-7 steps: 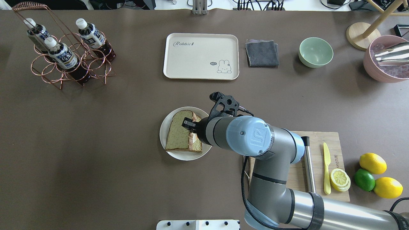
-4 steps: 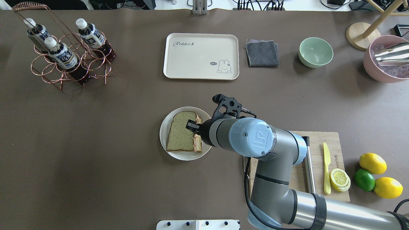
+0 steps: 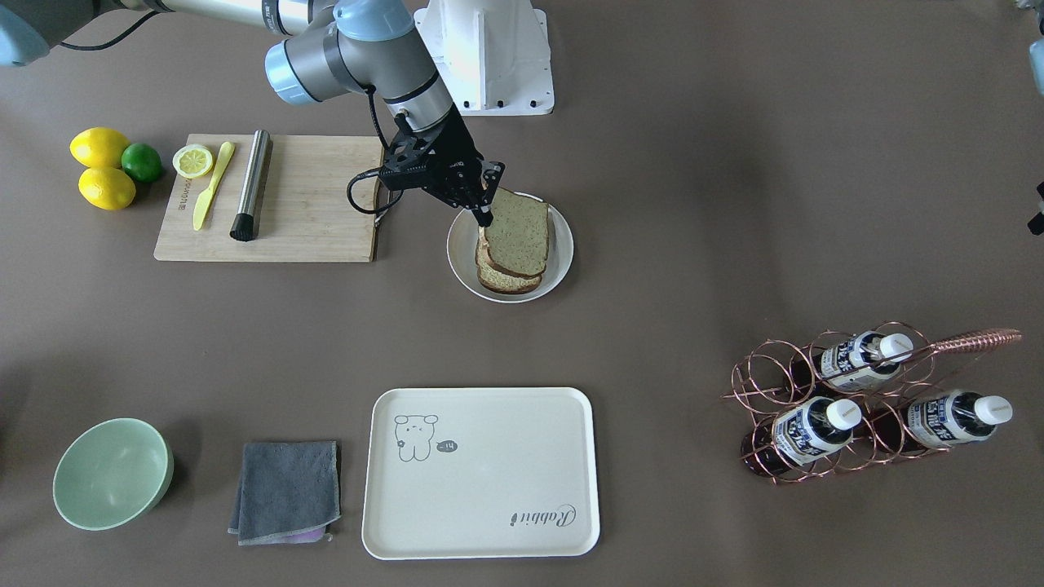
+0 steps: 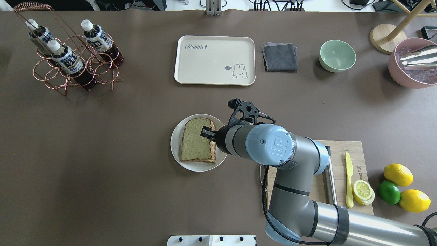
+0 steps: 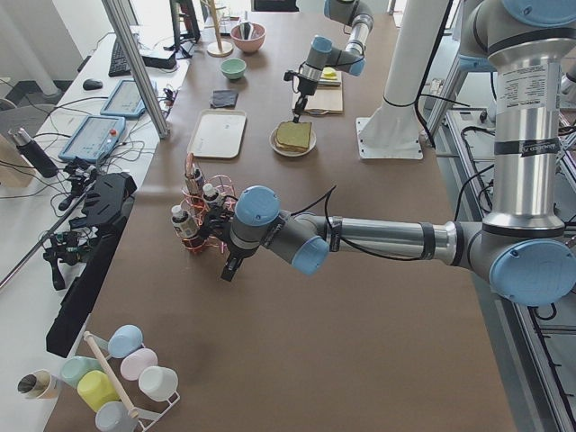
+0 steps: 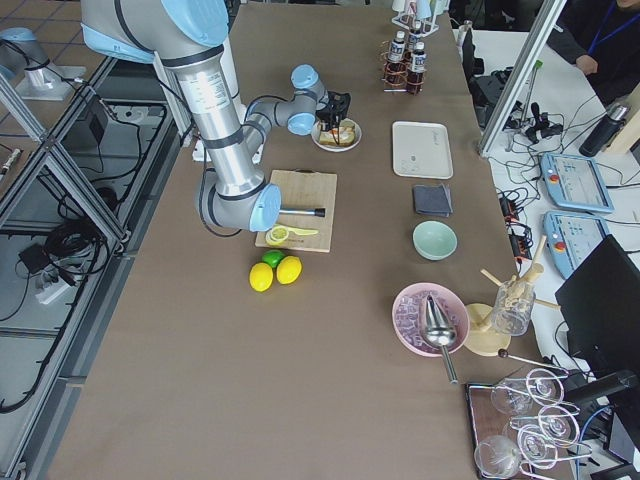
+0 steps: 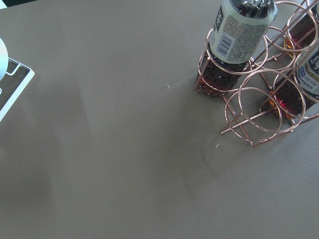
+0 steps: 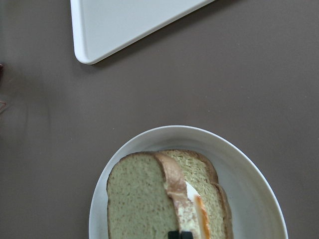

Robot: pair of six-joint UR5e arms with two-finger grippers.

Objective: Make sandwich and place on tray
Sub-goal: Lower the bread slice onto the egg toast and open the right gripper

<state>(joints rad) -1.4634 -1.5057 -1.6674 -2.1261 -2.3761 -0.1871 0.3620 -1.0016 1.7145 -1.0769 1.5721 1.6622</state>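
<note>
While they hover over the near edge of the sandwich (image 4: 195, 145), the right fingers (image 4: 206, 132) are clenched on the crust of its upper slice, with the tips drawn close together in the wrist view. Under them the sandwich lies on a round white plate (image 4: 175, 147), and the egg (image 8: 193, 211) peeks out on the fingers' side. Well beyond them, the cream tray (image 4: 214, 58) rests on the desk (image 4: 102, 153). The left fingers (image 5: 229, 268) hang just beside a copper bottle rack (image 5: 200, 216); they are wide open.
</note>
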